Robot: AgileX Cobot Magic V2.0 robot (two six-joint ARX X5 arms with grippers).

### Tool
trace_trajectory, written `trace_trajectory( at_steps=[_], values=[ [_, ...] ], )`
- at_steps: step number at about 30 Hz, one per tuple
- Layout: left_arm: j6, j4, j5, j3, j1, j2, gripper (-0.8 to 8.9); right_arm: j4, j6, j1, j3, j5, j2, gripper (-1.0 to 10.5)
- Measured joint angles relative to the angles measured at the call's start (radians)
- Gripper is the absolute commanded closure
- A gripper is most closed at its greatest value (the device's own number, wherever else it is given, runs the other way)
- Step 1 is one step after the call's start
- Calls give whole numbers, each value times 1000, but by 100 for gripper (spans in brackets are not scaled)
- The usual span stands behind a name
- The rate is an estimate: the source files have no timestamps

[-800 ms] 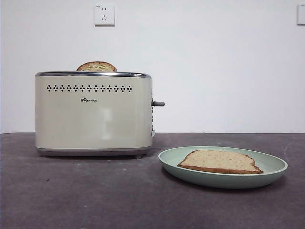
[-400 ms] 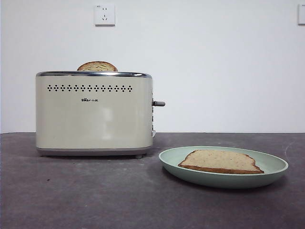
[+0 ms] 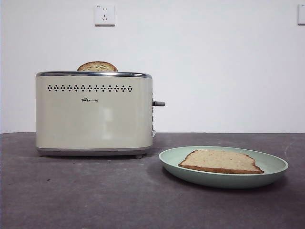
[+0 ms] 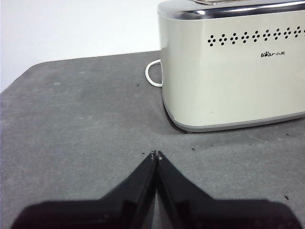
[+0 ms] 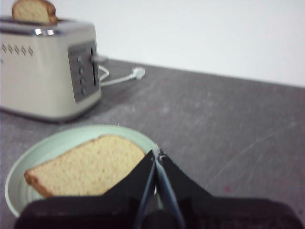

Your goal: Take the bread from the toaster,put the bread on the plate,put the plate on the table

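Observation:
The cream toaster (image 3: 94, 114) stands on the table (image 3: 95, 195) at the left, with one slice of bread (image 3: 97, 67) poking out of its top slot. A second slice of bread (image 3: 220, 161) lies flat on the mint-green plate (image 3: 224, 180), which rests on the table to the right of the toaster. No gripper shows in the front view. My left gripper (image 4: 156, 155) is shut and empty, above bare table in front of the toaster (image 4: 233, 81). My right gripper (image 5: 156, 153) is shut and empty, hovering by the plate's rim (image 5: 57, 143) beside the bread (image 5: 86, 164).
The toaster's white cord (image 4: 153, 75) loops behind it and its plug (image 5: 136, 73) lies on the table at the back. The grey lever (image 3: 158, 103) sticks out toward the plate. A wall socket (image 3: 104, 15) is above the toaster.

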Motion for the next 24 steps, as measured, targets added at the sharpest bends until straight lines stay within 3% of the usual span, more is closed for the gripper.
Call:
trace_trajectory(
  at_steps=[24],
  values=[
    [0,0,0,0,0,0,817,-13,74,0,-23,2,-1,945]
  ],
)
